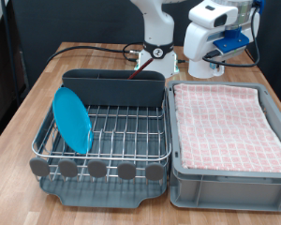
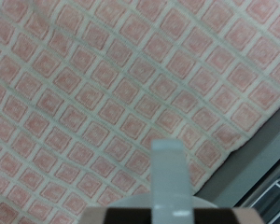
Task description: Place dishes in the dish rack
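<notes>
The light-blue plate (image 1: pixel 72 119) stands on edge in the dish rack (image 1: pixel 122 141), at the side towards the exterior view's left. The rack has a silver wire grid in a dark grey tray, with a dark utensil holder (image 1: pixel 117 89) along its far side. My gripper (image 1: pixel 211 64) hangs at the exterior view's top right, above the far edge of the grey crate. In the wrist view it shows as a blurred pale shape (image 2: pixel 170 173) over pink-checked cloth, with the white mug held in it. The wooden spoon is out of view.
A grey crate (image 1: pixel 225 183) lined with pink-checked cloth (image 1: pixel 227 122) stands beside the rack on the exterior view's right; the cloth (image 2: pixel 112 93) fills the wrist view. The robot base (image 1: pixel 157 52) and cables stand behind the rack on the wooden table (image 1: pixel 28 103).
</notes>
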`<action>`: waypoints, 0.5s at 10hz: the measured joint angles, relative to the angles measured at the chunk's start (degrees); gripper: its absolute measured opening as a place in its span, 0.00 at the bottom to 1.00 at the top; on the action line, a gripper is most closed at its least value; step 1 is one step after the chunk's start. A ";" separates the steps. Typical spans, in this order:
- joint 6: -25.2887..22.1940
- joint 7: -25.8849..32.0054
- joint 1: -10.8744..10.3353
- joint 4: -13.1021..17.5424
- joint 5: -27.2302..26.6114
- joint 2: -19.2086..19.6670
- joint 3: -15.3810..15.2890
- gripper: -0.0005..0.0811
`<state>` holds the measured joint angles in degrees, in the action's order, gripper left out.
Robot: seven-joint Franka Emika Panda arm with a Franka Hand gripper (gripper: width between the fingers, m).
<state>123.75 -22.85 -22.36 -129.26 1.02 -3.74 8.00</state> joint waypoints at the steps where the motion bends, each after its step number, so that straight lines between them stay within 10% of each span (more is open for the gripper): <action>1: 0.00 0.08 -0.01 1.71 0.00 1.78 0.18 0.09; 5: 1.52 0.50 0.28 2.19 0.00 2.53 1.37 0.09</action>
<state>125.27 -22.36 -22.07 -127.08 1.02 -1.21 9.37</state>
